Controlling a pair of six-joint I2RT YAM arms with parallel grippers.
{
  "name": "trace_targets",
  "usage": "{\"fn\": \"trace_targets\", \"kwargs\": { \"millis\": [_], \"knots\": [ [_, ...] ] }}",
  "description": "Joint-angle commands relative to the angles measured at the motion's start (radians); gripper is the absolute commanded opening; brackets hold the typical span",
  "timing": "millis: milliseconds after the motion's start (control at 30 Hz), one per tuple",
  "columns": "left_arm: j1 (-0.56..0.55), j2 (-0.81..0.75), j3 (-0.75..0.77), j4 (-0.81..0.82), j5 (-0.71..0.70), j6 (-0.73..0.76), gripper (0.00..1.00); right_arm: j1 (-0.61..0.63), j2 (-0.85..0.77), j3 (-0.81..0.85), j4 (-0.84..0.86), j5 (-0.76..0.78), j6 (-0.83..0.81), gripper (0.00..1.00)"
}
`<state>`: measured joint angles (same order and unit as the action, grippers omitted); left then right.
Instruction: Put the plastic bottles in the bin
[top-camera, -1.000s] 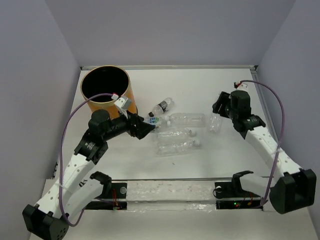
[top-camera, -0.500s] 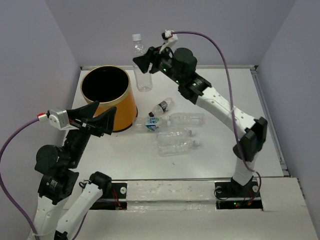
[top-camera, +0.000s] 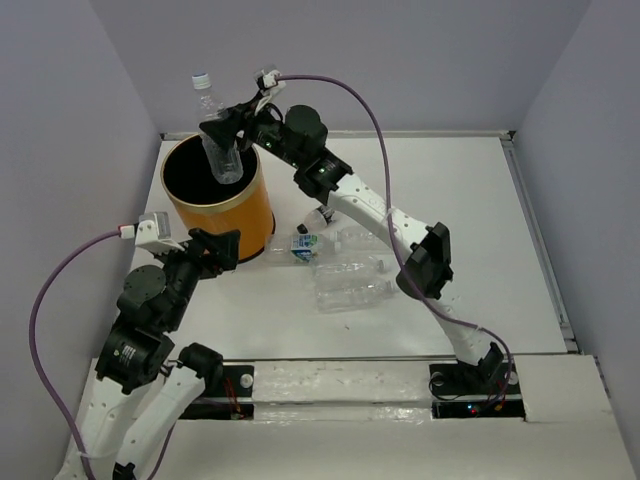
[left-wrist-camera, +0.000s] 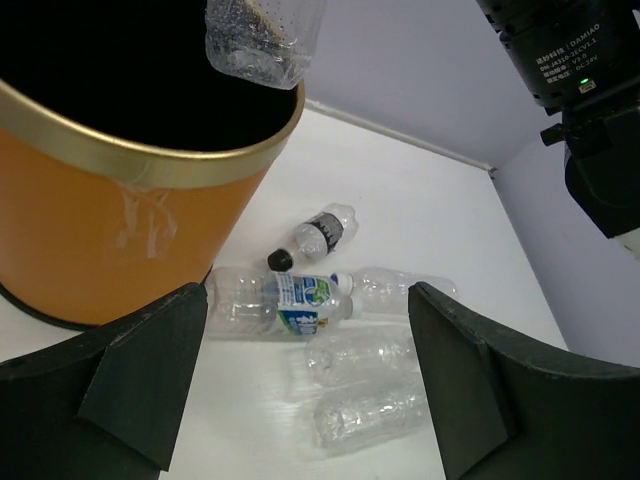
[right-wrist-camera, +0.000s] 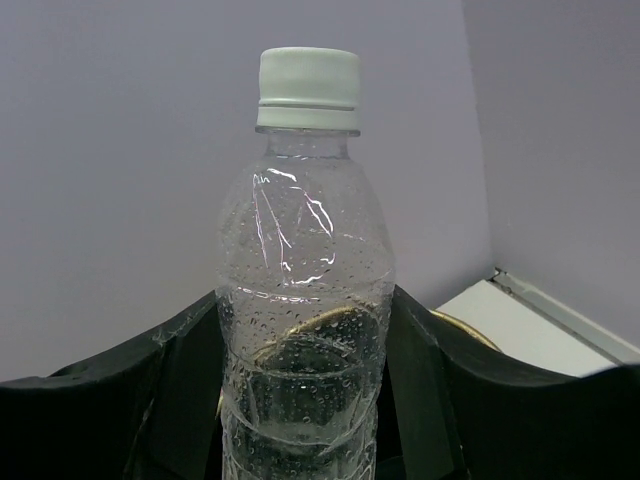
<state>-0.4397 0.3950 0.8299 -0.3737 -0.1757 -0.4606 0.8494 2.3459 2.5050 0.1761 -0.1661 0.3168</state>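
Top: right gripper (top-camera: 224, 135) clamped on the held bottle (top-camera: 228, 166), cap up, over the bin (top-camera: 238, 215). Left gripper (top-camera: 212, 248) spread, empty. Loose bottles (top-camera: 350, 292) lie on the surface (top-camera: 450, 200) beside the bin.

Left wrist: labelled bottle (left-wrist-camera: 290, 298) has blue-white print, unreadable.

Right wrist: held bottle unlabelled, white cap, droplets inside (judged light, thin-walled, crushable, slick). Mid-body hold suits.
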Motion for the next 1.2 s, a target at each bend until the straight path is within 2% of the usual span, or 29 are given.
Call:
{"fn": "trace_targets", "kwargs": {
  "millis": [0,67,167,267,400,433,467,533,567,600,633,667,733,767,867,900,1000,1167],
  "knots": [
    [-0.005,-0.004,-0.050,-0.031,-0.018,-0.117,0.91,0.016,0.020,0.014,0.083,-0.022,0.007,0.72],
    [-0.004,0.005,-0.093,-0.030,-0.008,-0.151,0.92,0.016,0.000,-0.038,0.085,-0.027,-0.010,0.86],
    [-0.004,0.030,-0.150,0.014,0.027,-0.193,0.95,0.016,-0.072,-0.119,0.077,-0.038,-0.036,0.93],
    [-0.005,0.094,-0.186,0.087,0.085,-0.190,0.97,0.016,-0.196,-0.217,0.077,-0.024,-0.071,0.93],
    [-0.007,0.237,-0.186,0.194,0.171,-0.152,0.97,-0.009,-0.408,-0.457,0.079,0.008,-0.091,0.87],
    [-0.011,0.272,-0.177,0.212,0.224,-0.141,0.97,-0.021,-0.456,-0.586,0.079,0.013,-0.079,0.85],
    [-0.017,0.338,-0.152,0.243,0.234,-0.109,0.97,-0.054,-0.559,-0.659,0.080,0.020,-0.068,0.81],
    [-0.039,0.402,-0.121,0.263,0.228,-0.078,0.96,-0.101,-0.669,-0.815,0.085,0.042,-0.036,0.76],
    [-0.074,0.466,-0.089,0.286,0.207,-0.038,0.97,-0.154,-0.777,-0.979,0.086,0.049,0.005,0.73],
    [-0.094,0.500,-0.072,0.291,0.196,-0.023,0.96,-0.185,-0.830,-1.062,0.086,0.054,0.025,0.71],
    [-0.135,0.539,-0.051,0.294,0.187,-0.007,0.96,-0.214,-0.882,-1.224,0.086,0.062,0.069,0.68],
    [-0.155,0.614,-0.010,0.305,0.186,0.011,0.96,-0.245,-0.933,-1.306,0.086,0.071,0.094,0.63],
    [-0.198,0.694,0.037,0.309,0.119,0.057,0.96,-0.335,-1.075,-1.455,0.082,0.077,0.139,0.61],
    [-0.233,0.776,0.063,0.315,0.105,0.072,0.96,-0.360,-1.117,-1.588,0.080,0.079,0.174,0.59],
    [-0.260,0.904,0.175,0.321,0.078,0.128,0.95,-0.421,-1.261,-1.751,0.062,0.114,0.217,0.56],
    [-0.266,0.985,0.239,0.321,0.074,0.155,0.91,-0.440,-1.292,-1.835,0.047,0.135,0.225,0.56],
    [-0.271,1.123,0.365,0.324,0.064,0.200,0.91,-0.461,-1.408,-1.952,0.026,0.140,0.234,0.55],
    [-0.271,1.405,0.630,0.202,0.054,0.357,0.92,-0.470,-1.557,-2.025,-0.038,0.143,0.220,0.56]
  ]
}}
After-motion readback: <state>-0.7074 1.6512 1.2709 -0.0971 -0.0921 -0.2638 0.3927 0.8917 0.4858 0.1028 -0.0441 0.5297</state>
